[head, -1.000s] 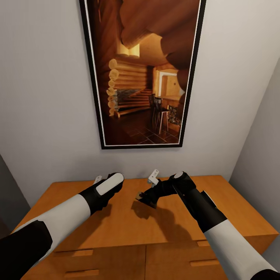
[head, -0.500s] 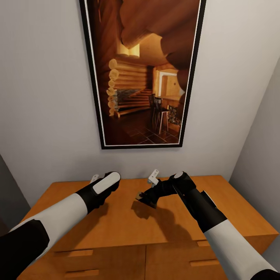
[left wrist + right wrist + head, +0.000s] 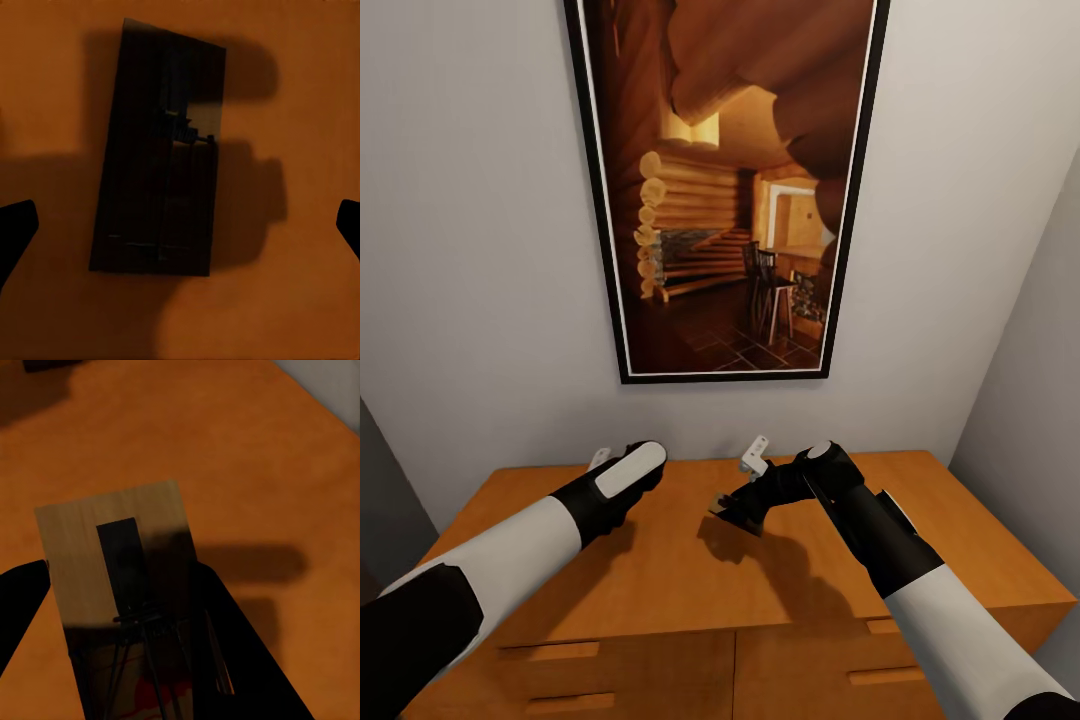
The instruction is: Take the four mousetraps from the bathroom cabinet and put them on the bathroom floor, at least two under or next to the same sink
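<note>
So over the last second your left arm has slid a bit back toward the left edge of the cabinet point(image 3: 660, 570) top, while your right arm hasn't budged. Looks to me like you're lining the left side up over a second trap, not picking yet.

Left wrist view: a dark mousetrap point(image 3: 159, 154) is lying flat on the orange wood, slightly tilted, sitting between the two black fingertips at the edges of that picture. Your left gripper point(image 3: 180, 225) is spread wide, both tips well clear of the trap, nothing touching it. I'd say it's hovering above, so you still need to come down and close.

Your right gripper point(image 3: 124, 607) is pinching another mousetrap point(image 3: 120, 555), a pale wooden slab with wire parts, held up off the cabinet top. You can see it as a dark flat thing at the gripper in the head view too, with its shadow on the wood underneath.

So one trap is in hand, one is under the left gripper, and none is on the bathroom floor yet as far as I can judge.
</note>
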`<state>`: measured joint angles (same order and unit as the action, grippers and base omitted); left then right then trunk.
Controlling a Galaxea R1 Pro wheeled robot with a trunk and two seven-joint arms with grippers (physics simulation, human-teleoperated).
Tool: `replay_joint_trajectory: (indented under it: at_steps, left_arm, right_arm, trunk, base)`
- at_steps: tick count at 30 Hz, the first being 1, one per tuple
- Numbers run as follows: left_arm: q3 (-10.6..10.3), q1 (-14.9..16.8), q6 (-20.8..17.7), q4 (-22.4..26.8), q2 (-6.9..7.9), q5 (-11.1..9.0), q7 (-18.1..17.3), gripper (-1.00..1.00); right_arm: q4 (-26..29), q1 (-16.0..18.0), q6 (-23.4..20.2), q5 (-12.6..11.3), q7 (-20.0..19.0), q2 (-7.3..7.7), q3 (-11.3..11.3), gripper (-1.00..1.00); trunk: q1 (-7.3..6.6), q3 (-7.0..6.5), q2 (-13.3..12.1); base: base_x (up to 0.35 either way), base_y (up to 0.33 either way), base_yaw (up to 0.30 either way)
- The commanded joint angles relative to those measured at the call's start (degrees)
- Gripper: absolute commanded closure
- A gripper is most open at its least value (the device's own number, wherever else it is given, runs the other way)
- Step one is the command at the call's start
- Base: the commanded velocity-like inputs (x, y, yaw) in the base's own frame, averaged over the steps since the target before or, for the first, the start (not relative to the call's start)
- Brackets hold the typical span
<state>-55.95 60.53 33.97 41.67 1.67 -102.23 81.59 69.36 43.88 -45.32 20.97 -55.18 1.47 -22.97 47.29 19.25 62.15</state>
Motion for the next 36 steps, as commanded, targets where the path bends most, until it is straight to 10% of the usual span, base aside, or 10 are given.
replay_joint_trajectory:
  at_steps: [1, 36]
  left_arm:
    - [-0.39, 0.11, 0.23, 0.07, 0.08, -0.34, 0.06, -1.00]
    - [0.66, 0.38, 0.22, 4.22, 2.98, -0.34, 0.50, -1.00]
  right_arm:
    - [0.08, 0.06, -0.12, 0.57, -0.45, 0.02, -0.06, 1.00]
    - [0.06, 0.06, -0.03, 0.65, -0.45, 0.02, -0.06, 1.00]
  trunk:
    - [0.01, 0.08, 0.06]
    - [1.54, 1.33, 2.86]
  base:
    - [0.000, 0.000, 0.000]
    - [0.000, 0.000, 0.000]
